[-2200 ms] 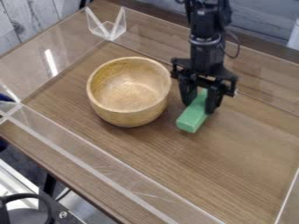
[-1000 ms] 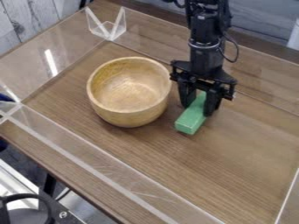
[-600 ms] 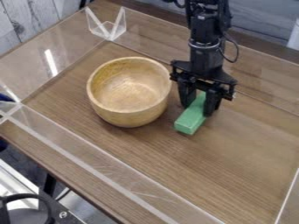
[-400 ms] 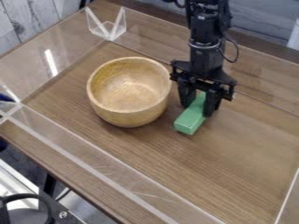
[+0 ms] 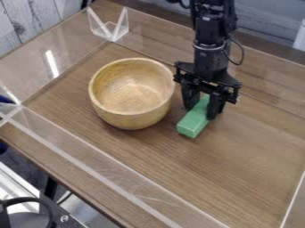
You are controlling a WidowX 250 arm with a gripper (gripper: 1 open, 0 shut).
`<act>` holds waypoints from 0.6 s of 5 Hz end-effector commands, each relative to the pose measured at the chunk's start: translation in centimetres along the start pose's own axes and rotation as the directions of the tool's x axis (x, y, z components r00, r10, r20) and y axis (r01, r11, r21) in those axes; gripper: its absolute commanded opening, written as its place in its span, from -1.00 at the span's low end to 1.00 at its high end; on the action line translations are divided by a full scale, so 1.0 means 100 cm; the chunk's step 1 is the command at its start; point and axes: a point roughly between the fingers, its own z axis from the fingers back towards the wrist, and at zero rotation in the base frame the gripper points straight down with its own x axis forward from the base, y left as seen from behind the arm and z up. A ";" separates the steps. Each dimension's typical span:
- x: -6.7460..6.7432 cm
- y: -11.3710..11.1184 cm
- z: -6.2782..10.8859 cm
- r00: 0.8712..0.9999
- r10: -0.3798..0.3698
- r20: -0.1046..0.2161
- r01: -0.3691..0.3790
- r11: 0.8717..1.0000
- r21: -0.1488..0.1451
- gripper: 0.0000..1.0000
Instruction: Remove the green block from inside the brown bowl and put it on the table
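Observation:
The green block (image 5: 193, 124) stands tilted on the table (image 5: 238, 174), just right of the brown bowl (image 5: 131, 92). Its lower end touches the wood and its upper end sits between the black fingers. My gripper (image 5: 208, 108) comes down from above on a black arm and is shut on the block's upper end. The bowl is empty, showing its pale grained inside. A narrow gap separates the block from the bowl's right wall.
Low clear acrylic walls (image 5: 84, 151) edge the tabletop on the near left and the far side. A clear folded acrylic piece (image 5: 109, 25) stands at the back left corner. Bare wood lies to the right and in front of the block.
The gripper and the block have crept very slightly left and down over the last two seconds. The bowl has not moved.

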 end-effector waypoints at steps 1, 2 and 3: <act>0.003 0.001 0.020 0.999 -0.006 0.046 0.006 1.000 -0.002 1.00; 0.001 -0.001 0.044 0.995 -0.008 0.096 0.008 1.000 -0.006 1.00; -0.002 -0.003 0.082 0.987 -0.012 0.163 0.012 1.000 -0.001 1.00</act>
